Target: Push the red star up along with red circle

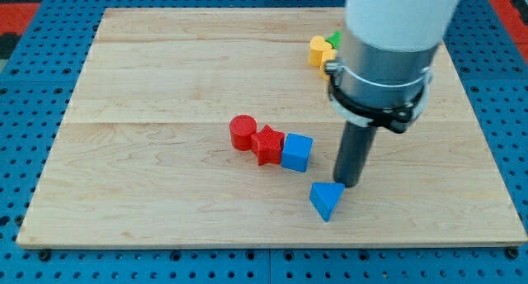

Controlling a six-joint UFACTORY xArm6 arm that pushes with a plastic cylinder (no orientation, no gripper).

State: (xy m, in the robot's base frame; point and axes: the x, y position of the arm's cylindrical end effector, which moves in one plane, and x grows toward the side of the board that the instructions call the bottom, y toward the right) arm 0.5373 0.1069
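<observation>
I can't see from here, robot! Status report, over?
My tip down just above the blue triangle, right of the blue cube. Red star between red circle and blue cube, touching both. Blue cube between tip and star.

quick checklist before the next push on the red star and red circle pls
1. My tip visible on the board: ok.
2. Red star and red circle touching, so they can travel together: ok.
3. Tip below the red star for an upward push: not ok; it is to the view's right, just above the blue triangle.
4. Blue cube clear of the star: not ok, it touches the star's right side.
5. Board above the pair free of blocks: ok.
6. Yellow block and green block out of the way: ok.
</observation>
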